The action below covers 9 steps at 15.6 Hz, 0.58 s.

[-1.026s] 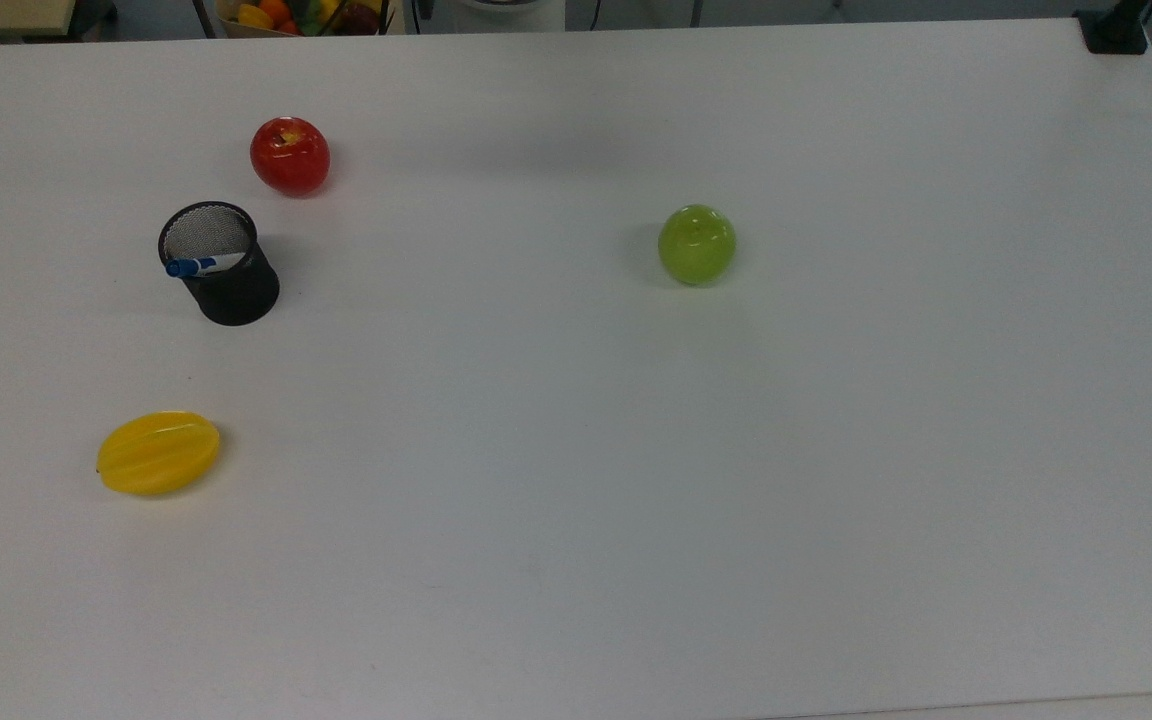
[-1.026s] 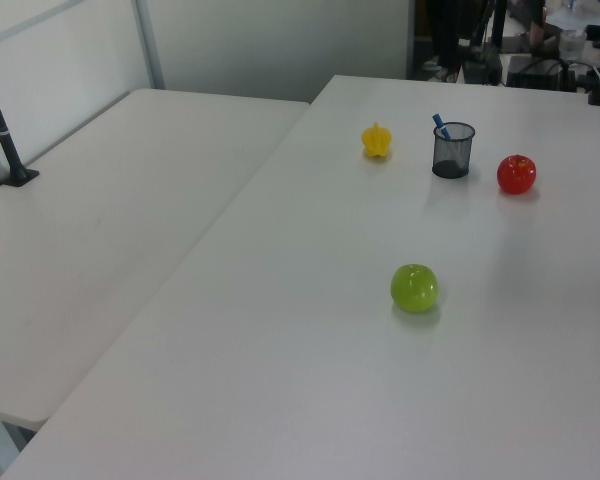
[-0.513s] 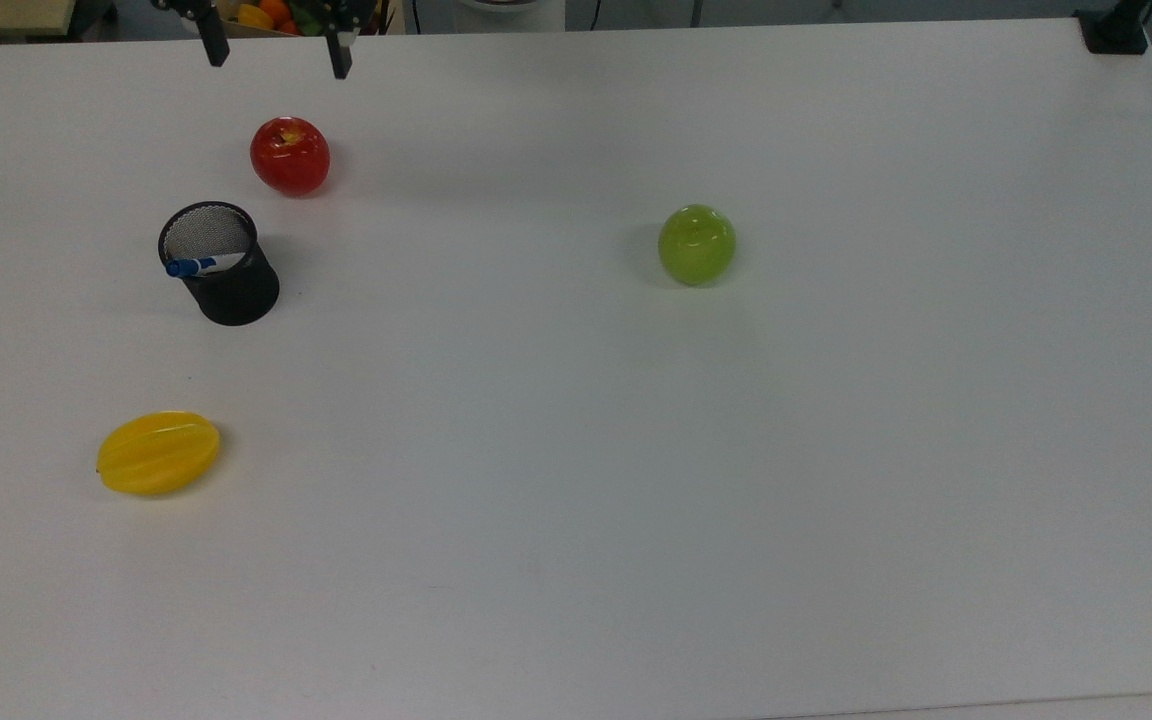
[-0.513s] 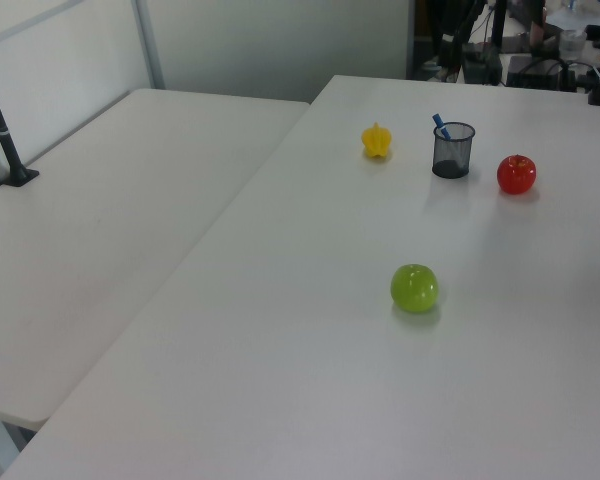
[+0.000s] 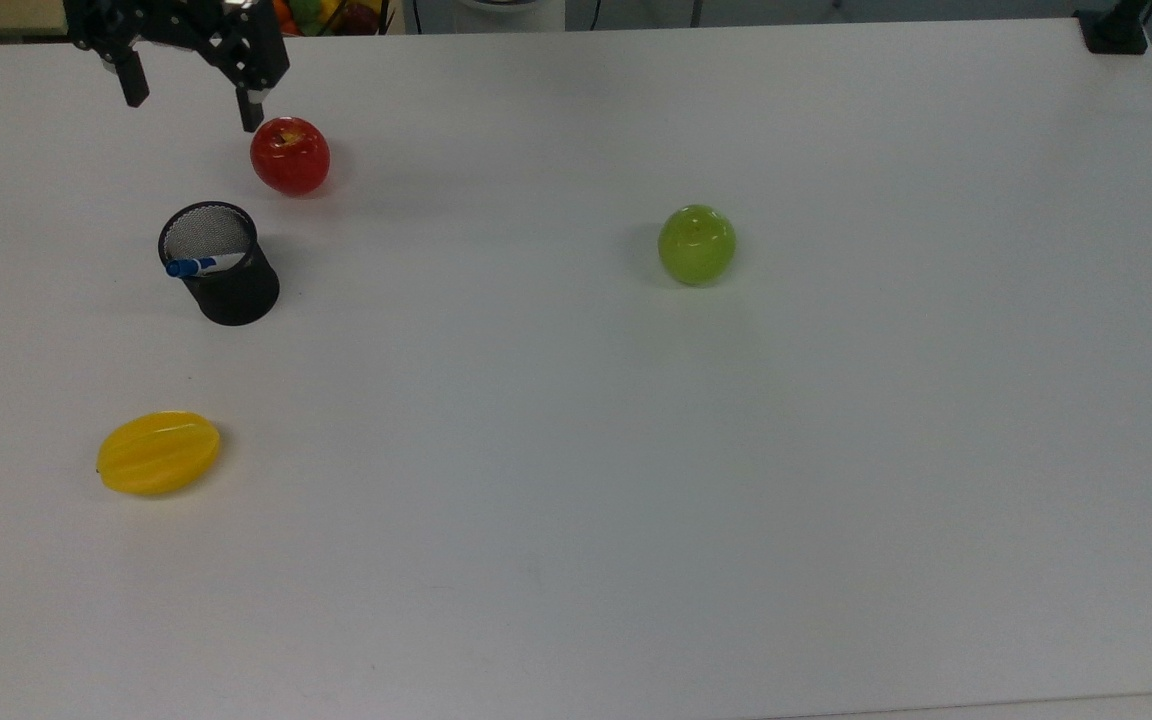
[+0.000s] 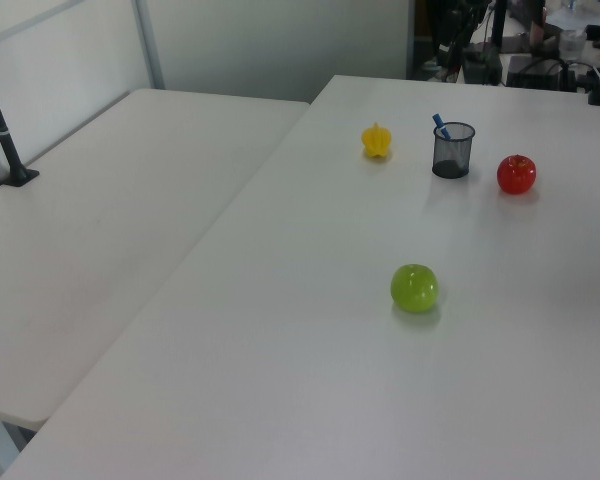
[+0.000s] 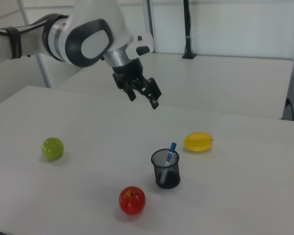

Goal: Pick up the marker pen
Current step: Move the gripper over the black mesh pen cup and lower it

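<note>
In the top view the gripper [image 5: 193,102] hangs spread and empty beyond the mesh cup [image 5: 219,263], where the marker pen [image 5: 202,265] leans; the left view shows the marker pen [image 6: 440,127] in the mesh cup [image 6: 452,151]; in the right view the gripper [image 7: 144,96] hovers above the mesh cup [image 7: 166,169].

Even, soft light; faint shadows

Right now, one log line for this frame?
phase: approach | gripper: open, empty, above table | marker pen: standing in mesh cup, blue cap up | contact: none
</note>
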Available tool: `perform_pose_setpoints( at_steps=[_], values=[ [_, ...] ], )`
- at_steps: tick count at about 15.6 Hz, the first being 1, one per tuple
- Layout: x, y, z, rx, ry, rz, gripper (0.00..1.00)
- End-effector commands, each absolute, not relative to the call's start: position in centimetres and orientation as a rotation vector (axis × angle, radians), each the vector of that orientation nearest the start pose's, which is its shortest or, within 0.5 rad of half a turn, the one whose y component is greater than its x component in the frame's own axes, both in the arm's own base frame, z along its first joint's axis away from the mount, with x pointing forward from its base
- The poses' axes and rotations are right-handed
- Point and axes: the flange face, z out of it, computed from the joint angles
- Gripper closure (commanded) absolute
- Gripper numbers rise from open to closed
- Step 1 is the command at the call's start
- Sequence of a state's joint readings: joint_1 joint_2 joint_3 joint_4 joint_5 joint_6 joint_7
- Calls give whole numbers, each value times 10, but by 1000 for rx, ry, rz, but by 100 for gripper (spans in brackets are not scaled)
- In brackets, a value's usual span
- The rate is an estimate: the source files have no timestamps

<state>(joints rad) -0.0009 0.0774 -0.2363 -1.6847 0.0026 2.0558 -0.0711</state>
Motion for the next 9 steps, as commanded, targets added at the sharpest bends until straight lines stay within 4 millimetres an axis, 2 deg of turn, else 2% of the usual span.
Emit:
perform_pose_setpoints(
  at_steps=[1, 4, 5, 9],
  values=[
    [594, -155, 542, -3179, 255, -544, 4],
    [596, -161, 521, -3189, 259, -575, 12],
    [598, -165, 509, -3194, 265, -580, 21],
    [599, -167, 480, -3221, 233, -631, 25]
  ],
)
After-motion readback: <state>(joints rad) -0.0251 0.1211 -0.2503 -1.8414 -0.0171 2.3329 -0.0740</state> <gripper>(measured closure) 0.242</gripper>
